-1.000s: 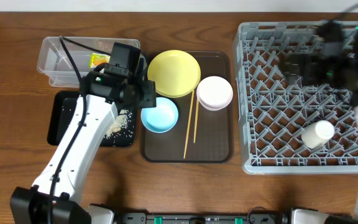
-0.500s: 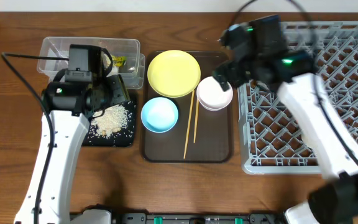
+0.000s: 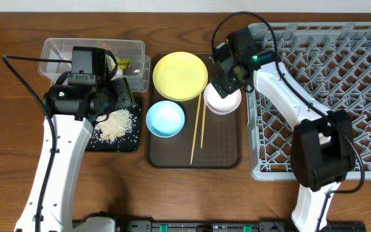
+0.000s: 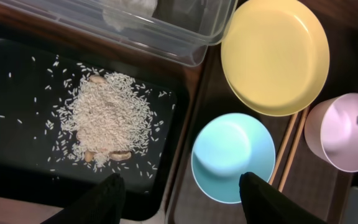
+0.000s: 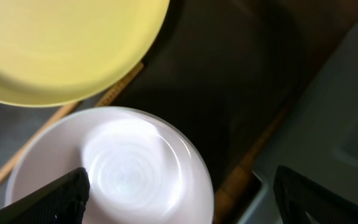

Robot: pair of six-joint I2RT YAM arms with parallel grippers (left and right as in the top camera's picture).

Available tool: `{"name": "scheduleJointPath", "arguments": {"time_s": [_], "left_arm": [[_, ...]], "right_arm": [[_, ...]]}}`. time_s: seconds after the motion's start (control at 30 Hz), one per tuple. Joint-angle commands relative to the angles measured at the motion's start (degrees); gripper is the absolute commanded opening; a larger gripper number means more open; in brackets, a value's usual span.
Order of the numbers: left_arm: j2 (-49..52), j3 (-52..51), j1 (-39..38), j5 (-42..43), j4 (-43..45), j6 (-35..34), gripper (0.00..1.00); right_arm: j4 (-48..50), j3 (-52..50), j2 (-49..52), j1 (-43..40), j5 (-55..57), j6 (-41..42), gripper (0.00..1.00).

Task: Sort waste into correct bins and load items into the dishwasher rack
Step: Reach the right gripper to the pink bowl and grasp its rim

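My left gripper (image 3: 121,98) (image 4: 182,202) is open and empty, over the edge between the black tray (image 3: 66,125) (image 4: 17,162) and the brown serving tray. White rice (image 3: 116,122) (image 4: 107,118) lies piled in the black tray. The clear tub (image 3: 57,61) (image 4: 166,37) holds the snack wrapper (image 3: 122,62) and a white tissue (image 4: 129,7). My right gripper (image 3: 224,80) (image 5: 185,208) is open, just above the white bowl (image 3: 223,98) (image 5: 117,168) (image 4: 340,130). The yellow plate (image 3: 180,76) (image 4: 275,53) (image 5: 61,43), blue bowl (image 3: 165,118) (image 4: 232,155) and chopsticks (image 3: 196,129) (image 4: 291,149) lie on the serving tray. The cup is hidden.
The brown serving tray (image 3: 227,148) sits mid-table. The grey dishwasher rack (image 3: 340,77) (image 5: 347,106) fills the right side, its near wall close beside the white bowl. My right arm crosses over the rack's left part.
My right arm has swung from over the rack to just above the white bowl. My left arm shifted a little to the left, and more of the rice pile now shows.
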Motion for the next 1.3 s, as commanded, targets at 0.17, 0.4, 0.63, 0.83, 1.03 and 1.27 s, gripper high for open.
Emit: {"name": "scheduleJointPath", "arguments": {"time_s": [0.17,0.4,0.63,0.83,1.03,1.27], "left_arm": [[-0.04,0.39,0.24,-0.66,-0.24,-0.52,0.63],[-0.07,0.39,0.24,-0.66,-0.22,-0.52,0.63],[-0.07,0.39,0.24,-0.68,-0.22,-0.52,0.63],[-0.07,0.39,0.24,-0.68,-0.22,-0.52,0.63],[-0.07,0.39,0.24,-0.66,-0.22,-0.52,0.63],[-0.07,0.39,0.24,-0.66,-0.24,-0.52,0.63]], "right_arm": [[-3.5,0.15,3.91,2.19,0.35,-5.35,0.93],[-7.15,0.17,4.15,4.74,-0.74,-8.02,0.85],[-7.85,0.17,4.15,4.98,-0.7,-4.74,0.47],[-7.76,0.17,4.15,4.72,-0.5,-4.61,0.24],[-7.76,0.17,4.15,4.17,0.48,-4.63,0.06],[-7.69,0.17,4.15,3.82,1.92,-4.61,0.01]]}}
